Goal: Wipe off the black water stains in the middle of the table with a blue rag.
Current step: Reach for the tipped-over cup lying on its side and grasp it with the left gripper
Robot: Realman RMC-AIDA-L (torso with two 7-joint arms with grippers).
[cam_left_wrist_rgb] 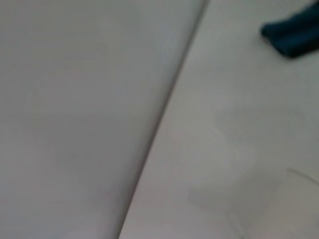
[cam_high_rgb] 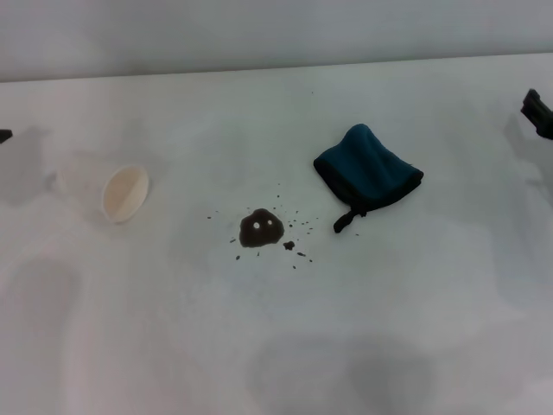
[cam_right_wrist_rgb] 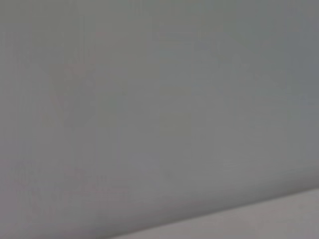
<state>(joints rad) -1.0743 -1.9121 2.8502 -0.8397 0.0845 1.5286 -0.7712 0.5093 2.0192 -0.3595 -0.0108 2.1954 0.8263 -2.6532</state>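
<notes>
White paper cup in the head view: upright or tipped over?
Tipped over. The white paper cup lies on its side on the table, its open mouth facing the camera; nothing visible inside.

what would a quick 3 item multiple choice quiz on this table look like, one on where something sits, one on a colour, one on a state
1. Where does the blue rag lie relative to the black water stains?
A. Covering them
B. Apart from them, toward the robot's right and farther back
C. Inside the cup

2. What colour is the loop tag on the rag?
A. White
B. Red
C. Black

3. How does the paper cup sit on the table?
A. On its side, mouth open toward the camera
B. Upright and full
C. Upside down on its rim

Answers:
1. B, bare white table shows between rag and stains in the head view.
2. C, a short black strip trails from the rag's near corner.
3. A, its open mouth is visible while its body lies along the table.
</notes>
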